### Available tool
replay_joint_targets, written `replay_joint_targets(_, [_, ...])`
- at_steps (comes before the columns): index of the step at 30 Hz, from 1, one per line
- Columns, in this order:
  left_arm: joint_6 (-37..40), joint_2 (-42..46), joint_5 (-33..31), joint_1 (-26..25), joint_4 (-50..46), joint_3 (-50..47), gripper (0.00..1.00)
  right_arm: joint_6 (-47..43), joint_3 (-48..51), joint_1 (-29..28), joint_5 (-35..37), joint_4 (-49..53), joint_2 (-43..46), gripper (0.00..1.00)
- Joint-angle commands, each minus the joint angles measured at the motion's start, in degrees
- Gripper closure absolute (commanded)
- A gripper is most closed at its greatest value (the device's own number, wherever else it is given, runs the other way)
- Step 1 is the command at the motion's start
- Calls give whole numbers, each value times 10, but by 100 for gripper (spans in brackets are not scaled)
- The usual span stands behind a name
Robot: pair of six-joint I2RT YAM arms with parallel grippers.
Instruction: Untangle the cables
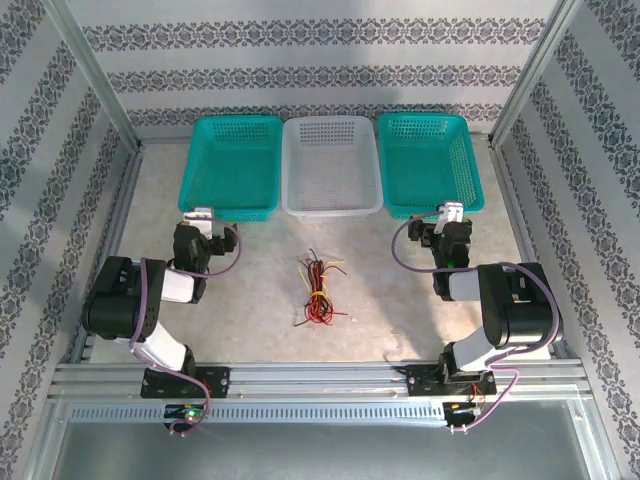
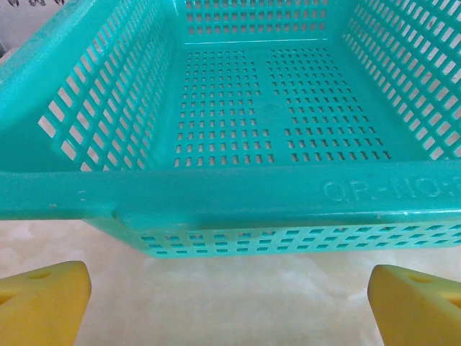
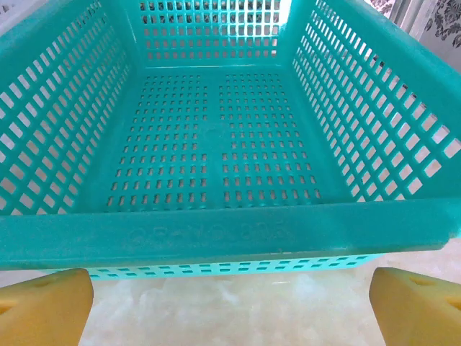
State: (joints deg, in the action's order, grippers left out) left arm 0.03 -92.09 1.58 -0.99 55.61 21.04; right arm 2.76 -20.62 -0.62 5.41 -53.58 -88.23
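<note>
Teal basket rim, we read embossed "QP-110", rest cut off | cables bunched on surface | left end effector and right end effector open, empty

1. Showing the cables as thin wires in yellow, red and black, tangled together into one small bundle.
2. Lying flat on the pale table, near its middle, well apart from the white basket behind.
3. Running roughly front to back, pinching narrow at the waist where yellow strands are crossing red ones.
4. Fanning out at the far end into several loose tips, dark ones pointing left and a yellow one pointing right.
5. Spreading at the near end into red loops, with a dark tip trailing left and a thin strand reaching right.
</note>
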Motion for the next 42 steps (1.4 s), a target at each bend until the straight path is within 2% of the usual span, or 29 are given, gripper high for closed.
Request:
replay_joint_targets(1, [9,7,10,10,-7,10,1,-6,-7,-6,-12,-12,5,2])
replay_joint_targets(5, [0,6,-16,10,-8,11,1,-6,-7,-6,-13,-11,5,2])
replay_joint_targets(25, [-1,6,-16,10,-12,13,1,-4,-9,-3,-18,-4,8,1])
replay_joint_targets(29, [-6,36,-26,10,-8,-3,1,-2,-4,-8,17,26,52,1])
replay_joint_targets(32, [6,110,-17,6,-89,1,1,10,-5,-13,42,103,120,2])
replay_joint_targets(34, [-17,158,-54,-4,-233,34,1,30,-16,-29,84,220,160,2])
replay_joint_targets(35, [-42,188,-110,-15,-312,53,1,47,-19,-44,119,274,179,2])
replay_joint_targets(37, [-72,260,-122,-29,-400,52,1,58,-7,-86,169,347,235,2])
replay_joint_targets(39, [-90,338,-198,-65,-478,45,1,40,6,-156,265,402,310,2])
replay_joint_targets(42, [-143,417,-205,-71,-594,50,1,61,0,-190,315,546,409,2])
